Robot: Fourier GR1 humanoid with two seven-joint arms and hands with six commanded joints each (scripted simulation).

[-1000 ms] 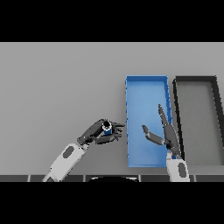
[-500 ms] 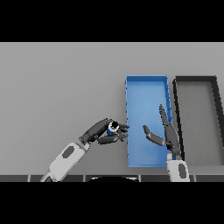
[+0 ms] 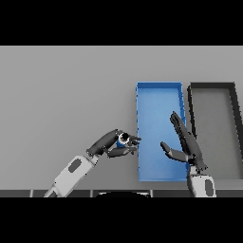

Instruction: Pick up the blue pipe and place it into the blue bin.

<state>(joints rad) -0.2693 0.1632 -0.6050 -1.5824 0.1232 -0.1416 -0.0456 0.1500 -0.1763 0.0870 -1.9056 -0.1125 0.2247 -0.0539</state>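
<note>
My left hand (image 3: pixel 110 144) is shut on the blue pipe (image 3: pixel 123 139), a short blue tube whose dark round end faces up. It hangs just left of the blue bin's left wall (image 3: pixel 138 142), close to that edge. The blue bin (image 3: pixel 159 102) is a long open tray running away from me, right of centre. Over the bin's near right part my right hand (image 3: pixel 186 144) is held open, fingers straight and pointing away, thumb out to the left.
A dark grey bin (image 3: pixel 213 90) of the same shape stands directly right of the blue one. The grey table (image 3: pixel 66 95) stretches wide to the left and back.
My left hand has carried the pipe rightward, closer to the blue bin's left wall. The right hand has shifted a little rightward.
</note>
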